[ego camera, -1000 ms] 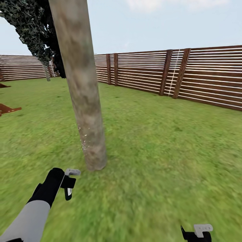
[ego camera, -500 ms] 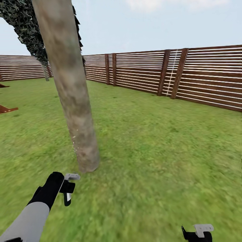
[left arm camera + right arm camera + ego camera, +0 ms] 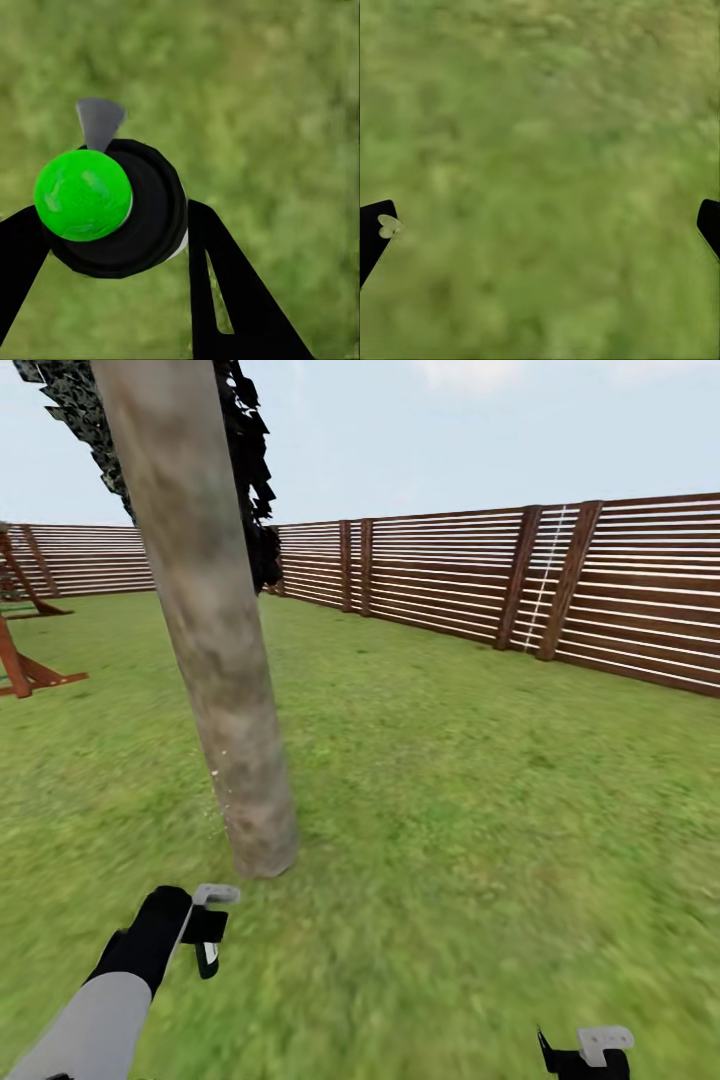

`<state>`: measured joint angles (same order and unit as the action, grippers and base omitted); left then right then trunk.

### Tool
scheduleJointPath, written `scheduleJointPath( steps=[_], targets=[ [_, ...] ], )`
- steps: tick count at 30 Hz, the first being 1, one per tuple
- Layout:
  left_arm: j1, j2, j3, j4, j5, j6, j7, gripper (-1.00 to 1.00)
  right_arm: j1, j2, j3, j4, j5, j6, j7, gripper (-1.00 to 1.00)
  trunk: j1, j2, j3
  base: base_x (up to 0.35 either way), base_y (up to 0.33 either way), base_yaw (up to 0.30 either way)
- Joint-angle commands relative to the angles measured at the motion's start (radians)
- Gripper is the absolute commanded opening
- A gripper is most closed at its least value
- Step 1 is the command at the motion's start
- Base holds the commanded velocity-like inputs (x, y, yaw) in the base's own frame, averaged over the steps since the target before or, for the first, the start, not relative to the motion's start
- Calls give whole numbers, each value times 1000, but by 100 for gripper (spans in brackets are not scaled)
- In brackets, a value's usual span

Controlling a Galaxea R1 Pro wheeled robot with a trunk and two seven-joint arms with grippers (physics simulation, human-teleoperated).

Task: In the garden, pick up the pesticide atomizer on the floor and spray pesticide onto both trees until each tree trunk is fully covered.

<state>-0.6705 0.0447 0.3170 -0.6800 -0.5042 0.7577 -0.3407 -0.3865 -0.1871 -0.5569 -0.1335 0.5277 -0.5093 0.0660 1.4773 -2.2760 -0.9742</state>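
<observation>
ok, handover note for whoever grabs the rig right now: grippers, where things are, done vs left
Left gripper: shut on the pesticide atomizer, green cap facing the wrist camera, held low over the lawn just short of the tree trunk.
Right gripper: open, empty, over grass.
Done: atomizer picked up. A few white pesticide specks sit low on the trunk's left edge.
Left: most of this trunk looks bare, so keep spraying it until covered. Then the second tree; from here I cannot tell where it is.
</observation>
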Motion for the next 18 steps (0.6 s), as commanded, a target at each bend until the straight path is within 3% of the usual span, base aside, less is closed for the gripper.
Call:
scheduleJointPath(
  steps=[1,5,11,18],
  targets=[
    [0,-7,0,0,-9,-2,0,-100,0,0,0,0,0,0,0,100,0,0,0,150,-241,278],
    [0,-6,9,-1,-9,-2,0,-100,0,0,0,0,0,0,0,100,0,0,0,-24,-259,250],
    [-5,-10,2,-10,-9,-1,4,-100,0,0,0,0,0,0,0,100,0,0,0,-150,-227,45],
    [-15,-14,2,-12,-7,-3,12,-100,0,0,0,0,-1,0,-1,100,0,0,0,195,-223,261]
  ],
)
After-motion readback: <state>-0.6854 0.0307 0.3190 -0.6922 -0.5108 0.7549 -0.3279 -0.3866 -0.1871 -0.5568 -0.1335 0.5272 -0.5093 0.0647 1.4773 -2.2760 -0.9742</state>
